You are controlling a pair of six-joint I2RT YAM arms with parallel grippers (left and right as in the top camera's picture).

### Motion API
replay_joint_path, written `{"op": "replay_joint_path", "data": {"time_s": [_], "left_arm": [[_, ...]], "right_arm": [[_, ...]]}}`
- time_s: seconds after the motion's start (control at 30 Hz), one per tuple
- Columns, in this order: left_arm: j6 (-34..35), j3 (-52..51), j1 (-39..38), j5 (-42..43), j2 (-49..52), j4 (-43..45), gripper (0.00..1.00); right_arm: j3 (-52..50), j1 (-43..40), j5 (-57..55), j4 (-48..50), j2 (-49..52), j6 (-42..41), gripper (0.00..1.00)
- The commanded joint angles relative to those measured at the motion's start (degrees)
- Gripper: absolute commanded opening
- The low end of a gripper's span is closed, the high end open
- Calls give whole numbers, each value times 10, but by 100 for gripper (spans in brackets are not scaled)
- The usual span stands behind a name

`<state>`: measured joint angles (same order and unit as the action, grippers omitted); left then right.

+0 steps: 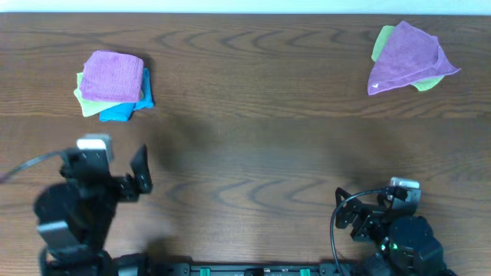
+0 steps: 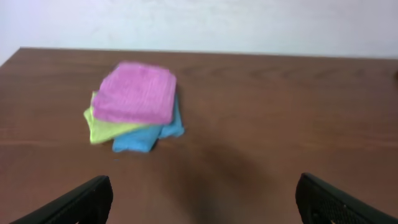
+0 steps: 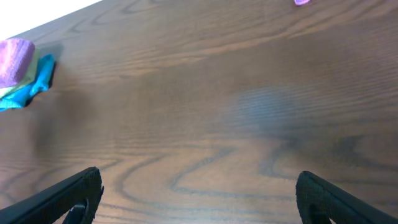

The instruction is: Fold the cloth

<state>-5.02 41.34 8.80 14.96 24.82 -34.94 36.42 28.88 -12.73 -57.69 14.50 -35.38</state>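
Observation:
The cloth (image 1: 113, 75) is pinkish-purple and lies folded into a square on top of a small stack at the far left of the table; the left wrist view also shows the cloth (image 2: 135, 93). My left gripper (image 1: 107, 167) hovers about midway between the front and back edges, well short of that stack, open with nothing between its fingers (image 2: 81, 202). At the front right, my right gripper (image 1: 372, 201) is open too, over bare wood, its fingertips (image 3: 74, 196) wide apart. In the right wrist view only an edge of the cloth (image 3: 15, 59) shows, far left.
Under the cloth lie a yellow-green towel (image 1: 87, 101) and a blue towel (image 1: 126, 110). At the far right a duller violet towel (image 1: 406, 55) with a white tag lies loose over another yellow-green towel (image 1: 381, 42). Dark wood table (image 1: 253, 146) lies between.

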Motion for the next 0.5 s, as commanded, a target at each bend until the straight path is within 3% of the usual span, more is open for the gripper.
{"op": "replay_joint_path", "data": {"time_s": [0.0,0.17,0.47], "left_arm": [[-41,-68,-6,-10,-69,6,95],[-59,-155,-14,-10,-164,-6,95],[-66,-249,-33,-10,-233,-14,95]], "right_arm": [[-2,-2,-8,0,-3,-4,99],[-2,-2,-8,0,-3,-4,99],[-2,-2,-8,0,-3,-4,99]]}}
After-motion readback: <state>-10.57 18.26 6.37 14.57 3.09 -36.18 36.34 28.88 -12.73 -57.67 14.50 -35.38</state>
